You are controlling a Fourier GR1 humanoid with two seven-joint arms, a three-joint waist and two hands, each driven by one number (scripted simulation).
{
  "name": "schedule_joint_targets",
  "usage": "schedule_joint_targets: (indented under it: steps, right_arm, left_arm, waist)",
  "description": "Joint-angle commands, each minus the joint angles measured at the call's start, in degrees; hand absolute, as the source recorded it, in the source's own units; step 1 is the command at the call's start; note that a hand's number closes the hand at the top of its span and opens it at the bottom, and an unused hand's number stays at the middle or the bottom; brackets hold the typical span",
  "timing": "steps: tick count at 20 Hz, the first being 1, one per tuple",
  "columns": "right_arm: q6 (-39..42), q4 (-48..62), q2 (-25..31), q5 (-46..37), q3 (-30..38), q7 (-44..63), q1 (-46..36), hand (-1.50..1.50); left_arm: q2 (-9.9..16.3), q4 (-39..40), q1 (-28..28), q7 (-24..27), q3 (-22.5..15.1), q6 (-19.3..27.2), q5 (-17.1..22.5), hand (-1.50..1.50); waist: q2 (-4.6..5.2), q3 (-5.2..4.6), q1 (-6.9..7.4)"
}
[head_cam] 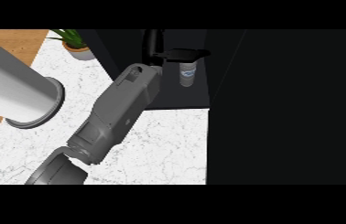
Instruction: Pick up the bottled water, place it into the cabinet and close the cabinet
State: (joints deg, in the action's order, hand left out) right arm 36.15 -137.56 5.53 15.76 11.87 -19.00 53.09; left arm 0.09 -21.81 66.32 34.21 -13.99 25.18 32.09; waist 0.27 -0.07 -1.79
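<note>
The bottled water [187,76], clear with a white-and-blue label, stands upright inside the dark cabinet [169,102], near its right side. My left hand [155,47] is inside the cabinet at the bottle's upper left, on a grey forearm that comes in from the lower left. Its fingers point straight up and away. Its thumb [186,54] sticks out to the right across the bottle's top and hides the cap. I cannot tell whether the thumb touches the bottle. Nothing is curled round the bottle. The cabinet door [270,109] stands open at the right as a tall dark panel.
A white marble counter [162,145] lies in front of the cabinet. A large pale grey cylinder with a flared rim [27,97] fills the left edge. A potted plant [76,45] stands at the back left beside the cabinet wall.
</note>
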Motion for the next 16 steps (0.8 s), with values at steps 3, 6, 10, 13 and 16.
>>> schedule_joint_targets:
  steps: [3, 6, 10, 13, 16]
  right_arm:
    - [-2.1, -7.63, -0.95, 5.01, -0.97, 5.5, 0.41, -1.5]
    - [-0.69, -7.45, 0.74, 8.02, 1.59, 4.9, 2.23, -1.5]
    - [0.58, -4.91, -0.64, 2.75, -1.62, 3.44, 0.34, -1.5]
    - [-0.03, -7.57, -1.65, 2.91, -2.06, 3.5, 2.89, -1.5]
    - [-2.18, -8.59, -0.37, 4.3, -2.47, 7.18, 0.61, -1.5]
  left_arm:
    - [-0.09, -7.79, -6.03, -1.46, -3.04, -3.47, 2.2, -1.5]
    - [-0.09, -14.67, -6.63, -4.82, -6.55, -0.2, 2.96, -1.5]
    - [-0.08, -22.13, -12.38, -8.27, -9.1, -1.06, 2.44, -1.5]
    - [-0.09, -30.99, -19.38, -8.57, -11.81, 1.5, 2.8, -1.5]
    - [-0.08, -38.86, -24.95, -8.45, -15.8, 3.89, 1.92, -1.5]
  waist:
    - [-0.42, 0.01, 1.25]
    - [-0.67, 0.03, 1.35]
    - [-0.76, 0.05, 1.87]
    - [-1.0, 0.03, 2.31]
    - [-0.78, 0.01, 2.61]
